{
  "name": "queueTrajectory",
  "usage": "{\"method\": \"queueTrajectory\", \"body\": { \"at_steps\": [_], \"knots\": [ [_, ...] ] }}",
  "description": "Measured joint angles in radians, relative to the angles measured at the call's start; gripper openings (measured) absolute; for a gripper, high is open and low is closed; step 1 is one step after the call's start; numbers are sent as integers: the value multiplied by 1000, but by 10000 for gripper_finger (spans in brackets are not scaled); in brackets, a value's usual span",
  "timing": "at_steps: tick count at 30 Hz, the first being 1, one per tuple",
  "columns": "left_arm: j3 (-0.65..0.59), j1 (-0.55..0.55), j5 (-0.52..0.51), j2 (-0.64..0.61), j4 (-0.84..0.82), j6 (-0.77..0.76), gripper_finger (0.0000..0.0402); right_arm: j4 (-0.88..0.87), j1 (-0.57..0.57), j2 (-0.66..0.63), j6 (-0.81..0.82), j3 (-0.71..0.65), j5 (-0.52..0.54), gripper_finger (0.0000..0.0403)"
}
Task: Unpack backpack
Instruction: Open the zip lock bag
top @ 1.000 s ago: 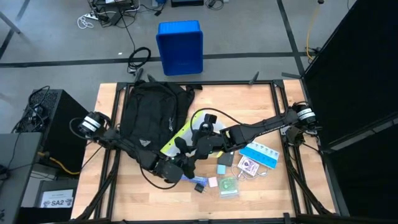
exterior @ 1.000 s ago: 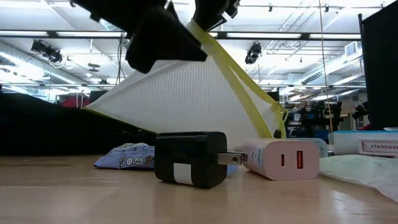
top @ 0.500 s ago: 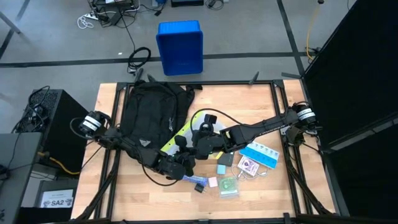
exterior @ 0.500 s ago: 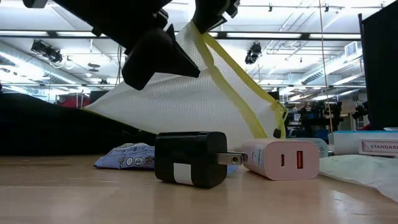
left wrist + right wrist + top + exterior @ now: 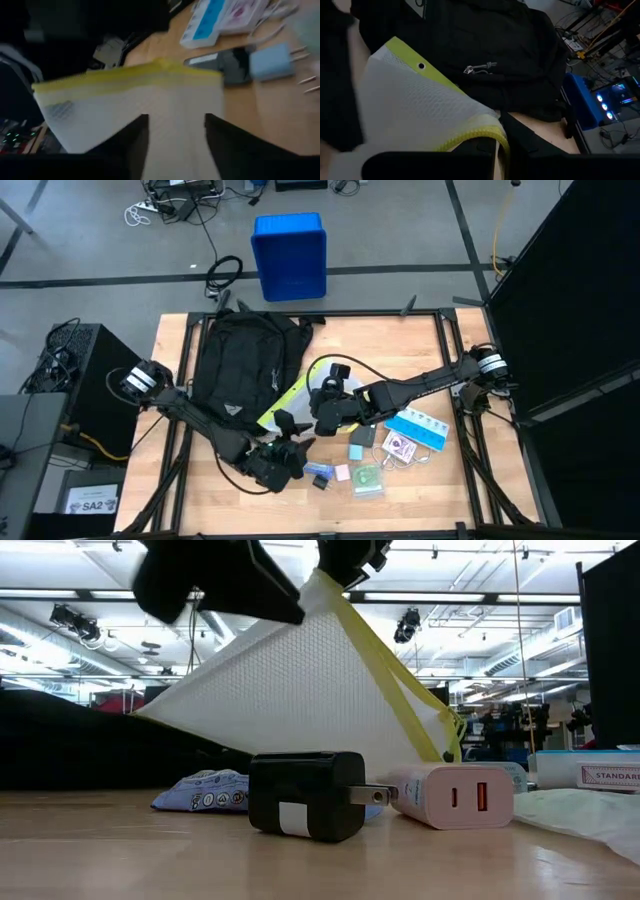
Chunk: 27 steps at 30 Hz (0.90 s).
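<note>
The black backpack [image 5: 245,360] lies flat on the table's left half. A white mesh pouch with a yellow edge [image 5: 288,402] slopes up from the backpack's near right side. My right gripper [image 5: 320,412] is shut on the pouch's raised end, which reaches the top of the low view [image 5: 300,690]. My left gripper [image 5: 288,444] stands open on the pouch's near side. In its wrist view its two fingers [image 5: 135,145] frame the pouch [image 5: 130,100] ahead of them. Whether they touch it I cannot tell. My right gripper pinches the pouch's yellow-edged end [image 5: 487,134] between its two fingers, coming from the table's right and slanting down. That end is lifted well above the table [image 5: 335,590]. The rest slopes down taut, and its far lower end [image 5: 400,55] rests against the backpack.
Unpacked things lie right of the grippers: a black charger [image 5: 305,795], a pink charger [image 5: 450,795], a blue packet [image 5: 200,790], a blue-and-white box [image 5: 418,428], a card box [image 5: 398,448] and a green packet [image 5: 368,480]. A blue bin [image 5: 290,255] stands beyond the far edge.
My left gripper has drawn back from the pouch toward the table's near left and has risen a little. The pouch stays held up by my right gripper, which has kept still.
</note>
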Motion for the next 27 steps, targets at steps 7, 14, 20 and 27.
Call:
{"method": "queueTrajectory", "body": {
  "at_steps": [7,14,20,27],
  "knots": [
    [0,20,28,17,-96,-144,322,-4,-6,0,51,0,-110,0],
    [0,62,68,81,-110,-166,348,-5,-6,0,55,0,-136,0],
    [5,69,-4,85,-116,-165,348,-78,-8,4,103,0,-148,0],
    [6,76,-17,85,-121,-166,341,-198,-5,5,205,-23,-164,0]
  ]
}}
